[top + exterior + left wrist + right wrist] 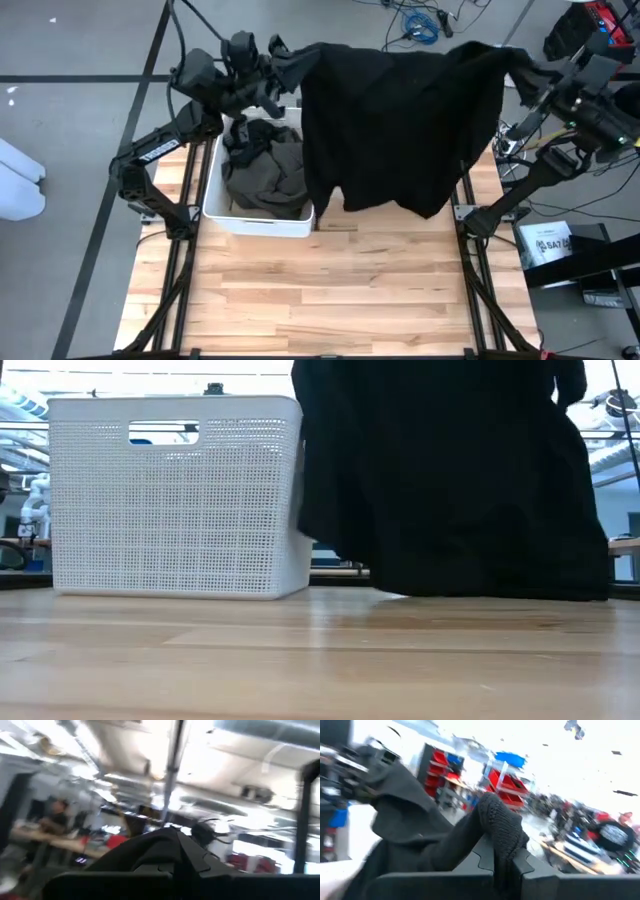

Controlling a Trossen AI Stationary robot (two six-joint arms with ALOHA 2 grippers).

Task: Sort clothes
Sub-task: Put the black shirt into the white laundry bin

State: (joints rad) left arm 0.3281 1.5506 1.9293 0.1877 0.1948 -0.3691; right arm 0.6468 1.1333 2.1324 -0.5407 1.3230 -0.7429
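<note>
Both arms hold one big black garment up in the air, spread wide beside the white bin. The left gripper pinches one top corner tight, above the bin. The right gripper pinches the other corner, far from the bin. The garment's bottom edge hangs just over the worktop. More dark clothes lie in the bin.

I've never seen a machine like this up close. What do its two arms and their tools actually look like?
Both arms are dark, nearly black, built from jointed tubular links. The left arm carries white lettering on one link, and a black cable loops over its top. The right arm looks the same, with a small green light near its wrist. Each wrist view shows its tool's flat, black, angular fingers.
</note>
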